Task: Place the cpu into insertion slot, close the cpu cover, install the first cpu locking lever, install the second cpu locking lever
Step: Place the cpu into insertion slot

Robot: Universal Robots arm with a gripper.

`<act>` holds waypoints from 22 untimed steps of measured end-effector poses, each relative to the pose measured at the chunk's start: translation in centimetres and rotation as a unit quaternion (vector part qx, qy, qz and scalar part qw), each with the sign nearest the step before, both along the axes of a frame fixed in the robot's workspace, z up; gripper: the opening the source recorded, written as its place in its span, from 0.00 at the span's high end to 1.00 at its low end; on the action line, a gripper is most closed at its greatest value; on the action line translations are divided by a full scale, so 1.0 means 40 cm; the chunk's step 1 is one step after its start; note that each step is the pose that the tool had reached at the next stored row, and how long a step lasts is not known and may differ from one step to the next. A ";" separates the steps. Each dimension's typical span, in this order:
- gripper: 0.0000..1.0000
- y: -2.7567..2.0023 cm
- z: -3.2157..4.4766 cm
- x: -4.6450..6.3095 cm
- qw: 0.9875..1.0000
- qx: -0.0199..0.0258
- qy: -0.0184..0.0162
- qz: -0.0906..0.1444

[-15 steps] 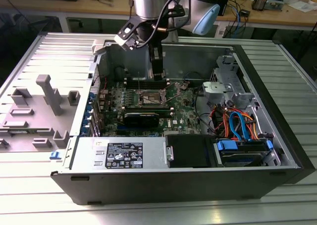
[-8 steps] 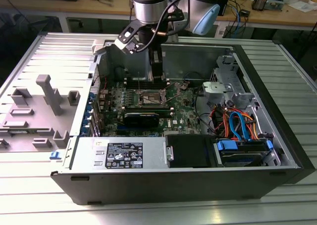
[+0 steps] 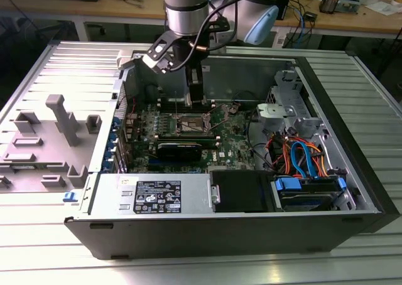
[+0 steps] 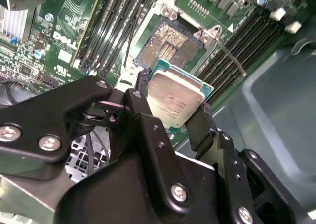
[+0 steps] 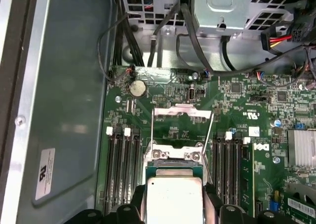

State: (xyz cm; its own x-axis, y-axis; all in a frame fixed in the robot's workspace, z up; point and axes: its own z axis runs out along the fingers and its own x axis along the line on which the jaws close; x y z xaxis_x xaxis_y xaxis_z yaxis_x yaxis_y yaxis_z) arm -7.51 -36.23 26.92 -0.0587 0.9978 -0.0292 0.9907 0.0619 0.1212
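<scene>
You have an open computer case point(image 3: 220, 235) lying on its side on a ribbed metal table point(image 3: 50, 247), seen in the exterior view. Inside it, the green motherboard point(image 3: 232, 140) fills the middle. A grey power supply point(image 3: 157, 194) sits along the near wall, and bundled orange and blue cables point(image 3: 301, 156) run at the exterior view's right. Your arm point(image 3: 185, 5) comes straight down into the case, and its gripper point(image 3: 196, 95) hangs over the middle of the board.

In both wrist views the gripper point(image 4: 172, 108) point(image 5: 175, 205) is clamped on the cpu point(image 4: 177, 98) point(image 5: 175, 197). Its black fingers point(image 4: 148, 120) press on two opposite edges, and the silver-grey top faces the cameras. The chip is not seated. You hold it above the board, close over the near edge of the insertion slot point(image 4: 168, 44), whose bare contact field is fully exposed in the second wrist view.

In the first wrist view the cpu cover point(image 5: 181, 111) is swung up and back at the far side of the socket, clear of the opening. Two thin locking levers point(image 4: 232, 56) are released. One angles away beside the socket's corner, and the other shows as a fine rod on the opposite side. Long black memory slots point(image 4: 113, 21) flank the socket on both sides.
</scene>
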 end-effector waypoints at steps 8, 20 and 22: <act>0.45 0.000 -0.001 -0.001 1.000 0.000 0.000 0.002; 0.45 0.000 -0.024 0.003 1.000 0.003 0.000 -0.004; 0.45 0.001 -0.040 0.003 1.000 0.003 0.000 -0.013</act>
